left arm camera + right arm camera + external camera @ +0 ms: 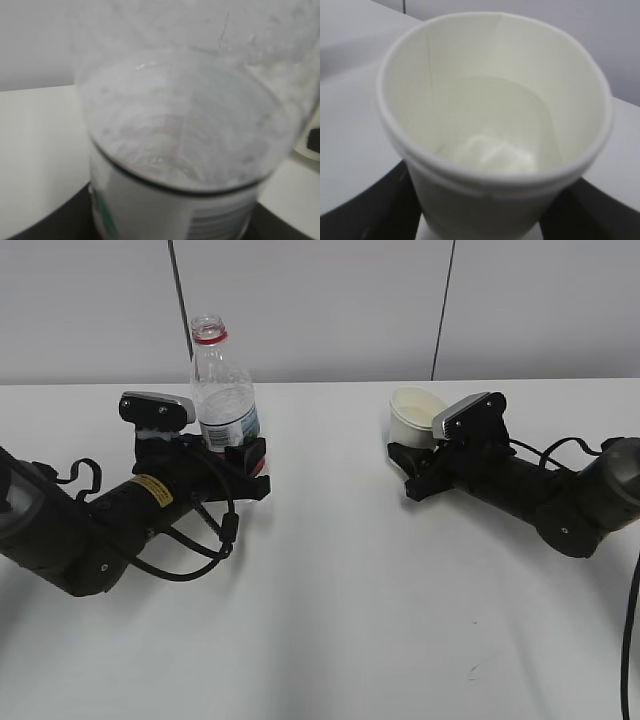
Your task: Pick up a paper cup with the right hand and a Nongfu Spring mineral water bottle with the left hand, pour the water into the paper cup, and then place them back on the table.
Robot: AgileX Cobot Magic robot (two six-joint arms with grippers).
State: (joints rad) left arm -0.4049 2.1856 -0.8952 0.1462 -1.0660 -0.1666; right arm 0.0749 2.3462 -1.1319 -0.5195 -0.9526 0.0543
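The Nongfu Spring bottle stands upright and capless at the back left of the white table, its red neck ring on top. My left gripper is shut on its labelled lower part; in the left wrist view the bottle fills the frame, blurred, with black fingers at both lower corners. The paper cup sits low at the back right, held by my right gripper. In the right wrist view the cup holds some water between black fingers.
A grey panelled wall with dark seams rises just behind the table's far edge. A loose black cable loops by the left arm, and another cable hangs at the right edge. A small scuff marks the front of the table.
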